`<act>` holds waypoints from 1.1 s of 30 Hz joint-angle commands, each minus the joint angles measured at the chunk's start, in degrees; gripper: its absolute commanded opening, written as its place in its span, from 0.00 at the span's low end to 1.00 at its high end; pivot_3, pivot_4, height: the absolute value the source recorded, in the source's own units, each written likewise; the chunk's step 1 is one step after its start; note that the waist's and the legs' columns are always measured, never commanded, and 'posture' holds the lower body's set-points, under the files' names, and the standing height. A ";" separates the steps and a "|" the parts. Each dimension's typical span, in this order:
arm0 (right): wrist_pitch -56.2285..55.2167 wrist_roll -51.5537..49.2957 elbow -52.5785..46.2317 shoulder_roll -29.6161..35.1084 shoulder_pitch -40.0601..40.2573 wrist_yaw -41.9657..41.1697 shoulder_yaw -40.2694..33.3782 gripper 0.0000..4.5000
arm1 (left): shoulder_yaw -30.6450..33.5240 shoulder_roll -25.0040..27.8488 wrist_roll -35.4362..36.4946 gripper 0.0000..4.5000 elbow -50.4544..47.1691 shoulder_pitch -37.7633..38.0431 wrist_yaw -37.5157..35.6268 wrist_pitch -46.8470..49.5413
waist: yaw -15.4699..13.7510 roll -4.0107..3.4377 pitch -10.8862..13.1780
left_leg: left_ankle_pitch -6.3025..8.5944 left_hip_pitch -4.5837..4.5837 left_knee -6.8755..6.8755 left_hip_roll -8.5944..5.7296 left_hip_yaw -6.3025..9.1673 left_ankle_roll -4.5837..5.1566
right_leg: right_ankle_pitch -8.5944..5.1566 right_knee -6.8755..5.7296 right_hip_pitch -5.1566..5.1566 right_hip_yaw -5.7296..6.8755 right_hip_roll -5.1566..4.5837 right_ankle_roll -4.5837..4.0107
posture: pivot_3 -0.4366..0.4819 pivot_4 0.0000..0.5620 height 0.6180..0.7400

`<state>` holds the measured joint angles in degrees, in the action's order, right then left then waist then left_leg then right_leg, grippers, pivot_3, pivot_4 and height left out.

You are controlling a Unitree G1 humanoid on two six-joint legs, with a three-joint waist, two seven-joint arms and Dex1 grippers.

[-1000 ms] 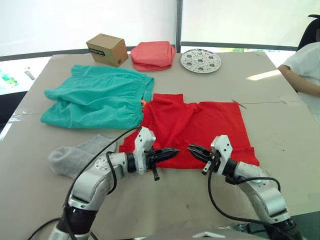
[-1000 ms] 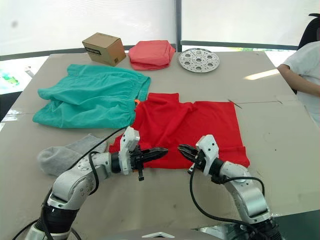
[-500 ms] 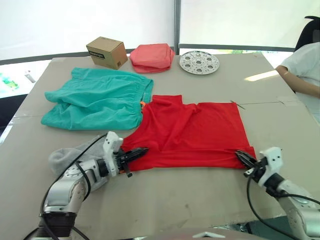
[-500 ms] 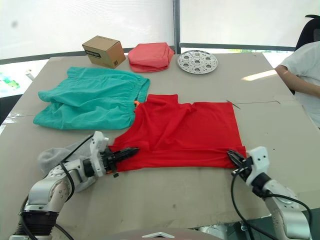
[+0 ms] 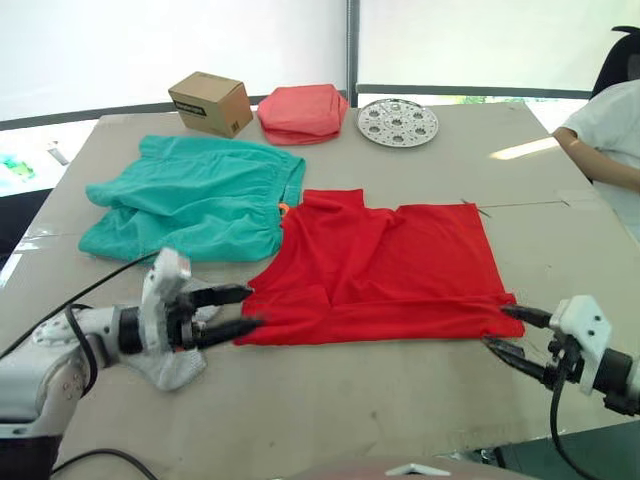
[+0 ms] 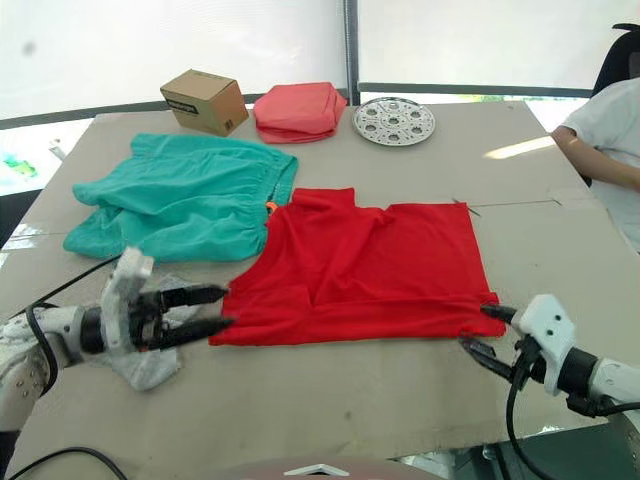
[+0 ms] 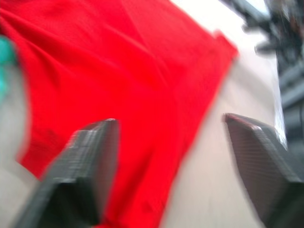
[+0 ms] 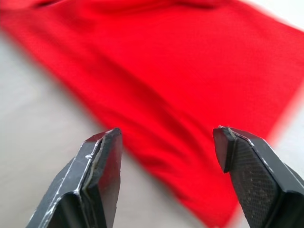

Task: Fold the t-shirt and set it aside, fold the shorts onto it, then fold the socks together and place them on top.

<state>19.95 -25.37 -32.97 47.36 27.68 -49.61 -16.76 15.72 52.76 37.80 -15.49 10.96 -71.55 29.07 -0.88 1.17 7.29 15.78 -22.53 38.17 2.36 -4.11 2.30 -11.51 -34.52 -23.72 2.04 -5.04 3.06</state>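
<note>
Left eye view: t-shirt [image 5: 390, 262] thin, limp; you have let go of its near corners, left gripper [image 5: 232, 311] and right gripper [image 5: 512, 333] wide open, empty

Your worktop [image 5: 420, 400]: tan, taped seams.
On it you have the t-shirt [image 5: 390, 265], shorts [image 5: 195, 200], socks [image 6: 150, 362], cardboard box [image 5: 210, 102], folded pink cloth [image 5: 303, 110], perforated metal disc [image 5: 398, 122].

Your two head views look forward and down over the worktop [image 5: 420, 400]. Each wrist view sits low and close, facing the t-shirt [image 5: 390, 265], which all four share.
</note>
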 commanded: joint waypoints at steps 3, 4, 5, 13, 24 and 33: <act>-6.83 9.08 7.86 4.52 -1.36 -3.66 2.71 0.70 | -5.34 -1.93 -11.51 0.99 3.52 -0.02 -2.24 -17.12 | -0.40 -0.04 0.11 | 0.01 -0.13 0.09 -0.05 0.03 -0.02 | 0.00 0.02 -0.04 0.07 -0.11 0.01 | 0.48 0.27 1.00; -7.40 9.58 9.43 4.71 -2.64 -3.86 3.12 0.70 | -6.14 -2.35 -13.18 0.99 5.07 -0.50 -2.00 -19.28 | -0.39 -0.02 0.09 | 0.01 -0.13 0.10 -0.05 0.02 -0.02 | 0.00 0.03 -0.04 0.07 -0.11 0.01 | 0.48 0.27 1.00; -7.79 9.78 10.67 4.63 -3.86 -3.94 3.39 0.70 | -6.70 -2.48 -13.97 0.99 6.18 -0.81 -2.21 -20.42 | -0.32 0.06 0.09 | 0.01 -0.14 0.12 -0.05 0.02 -0.02 | 0.00 0.03 -0.03 0.07 -0.11 0.01 | 0.48 0.27 1.00; -10.81 14.37 20.95 6.95 -12.28 -8.00 9.38 0.50 | -11.39 -2.98 -19.24 0.79 14.22 -4.78 -2.68 -25.59 | 0.02 0.14 0.05 | -0.11 -0.12 0.08 0.01 0.03 0.25 | 0.06 0.02 -0.04 0.09 0.00 -0.09 | 0.48 0.27 1.00; -0.72 7.16 17.74 13.89 -10.22 -18.89 6.94 0.00 | -9.59 4.56 -10.22 0.01 5.20 5.77 -12.11 -15.63 | 0.10 0.14 -0.07 | -0.03 -0.02 0.08 0.07 -0.10 0.33 | 0.04 -0.01 -0.01 0.15 -0.21 -0.06 | 0.48 0.27 1.00; 4.43 5.28 7.87 11.84 2.32 -15.41 -3.03 0.00 | 0.54 4.03 -0.57 0.09 -5.26 16.21 -7.01 -5.88 | -0.61 -0.06 0.11 | 0.20 -0.12 0.10 0.13 0.08 0.26 | -0.32 0.08 0.02 0.43 -0.15 -0.02 | 0.48 0.27 1.00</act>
<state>22.52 -18.45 -22.99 60.40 29.88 -66.86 -15.93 12.92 57.19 32.70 -18.59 28.56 -80.64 19.80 -1.49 1.12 7.40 16.09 -22.65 38.36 2.50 -4.02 2.35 -11.83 -34.51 -23.70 2.45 -5.21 3.06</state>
